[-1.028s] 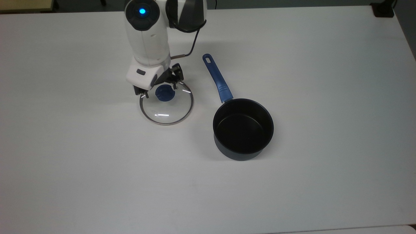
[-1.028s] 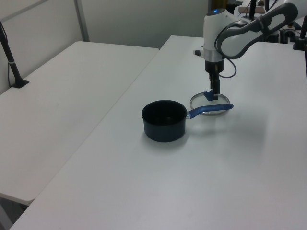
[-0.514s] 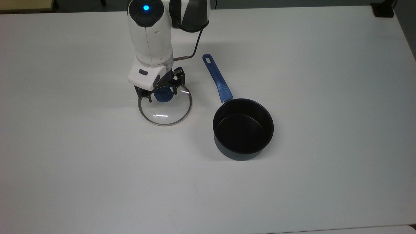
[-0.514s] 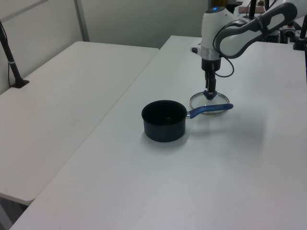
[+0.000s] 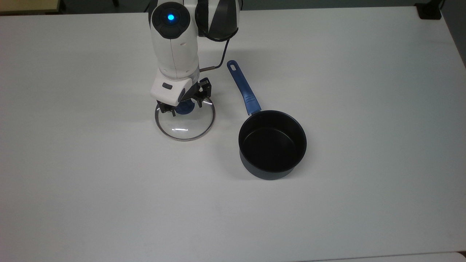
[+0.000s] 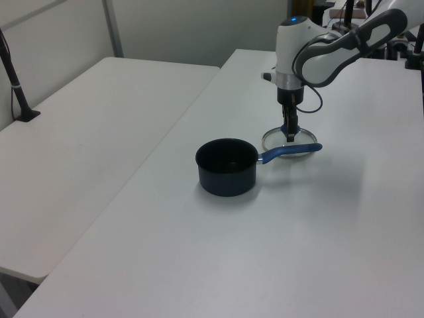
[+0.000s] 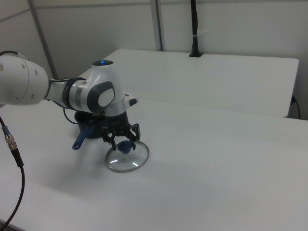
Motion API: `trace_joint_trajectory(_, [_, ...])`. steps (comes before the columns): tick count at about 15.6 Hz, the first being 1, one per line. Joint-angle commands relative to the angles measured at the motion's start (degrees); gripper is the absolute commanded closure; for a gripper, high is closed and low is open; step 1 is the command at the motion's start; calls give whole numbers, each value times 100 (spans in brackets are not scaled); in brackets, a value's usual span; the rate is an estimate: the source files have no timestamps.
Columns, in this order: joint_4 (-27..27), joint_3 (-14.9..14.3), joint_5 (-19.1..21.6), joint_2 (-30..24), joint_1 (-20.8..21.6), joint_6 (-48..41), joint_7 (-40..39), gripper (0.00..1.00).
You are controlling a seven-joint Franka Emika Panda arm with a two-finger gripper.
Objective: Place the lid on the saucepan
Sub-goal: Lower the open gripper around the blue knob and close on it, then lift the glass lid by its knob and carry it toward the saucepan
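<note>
In the top view, the lid (image 5: 185,122) lies flat on the white table (image 5: 327,203), well to the top view's left of the saucepan (image 5: 272,144). The gripper (image 5: 185,106) is open, one finger on each side of the blue knob (image 5: 185,107), which it partly hides. It has come lower than a second ago. No writing can be read.

In the left view, the saucepan's handle (image 6: 289,151) crosses the lid (image 6: 273,138).

In the right view, the arm (image 7: 91,96) hides most of the saucepan (image 7: 90,131).
</note>
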Motion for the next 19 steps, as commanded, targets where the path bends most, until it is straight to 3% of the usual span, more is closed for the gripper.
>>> trace_joint_trajectory(1, [8, -24, -80, -21, 49, 5, 41, 42])
trace_joint_trajectory(2, [17, -24, -80, -30, 41, 5, 32, 50])
trace_joint_trajectory(5, [78, -24, -80, -143, 14, -117, 102, 52])
trace_joint_trajectory(7, [682, -33, -45, -135, 5, -835, 347, 52])
trace_joint_trajectory(11, [1772, -51, -36, -100, 67, -1645, 1646, 52])
trace_joint_trajectory(14, [2476, -121, -71, -65, 759, -2138, 2657, 51])
trace_joint_trajectory(17, [2907, -130, -89, 180, 1401, -2017, 3737, 51])
trace_joint_trajectory(19, [3207, -104, -89, 488, 1674, -1772, 4031, 51])
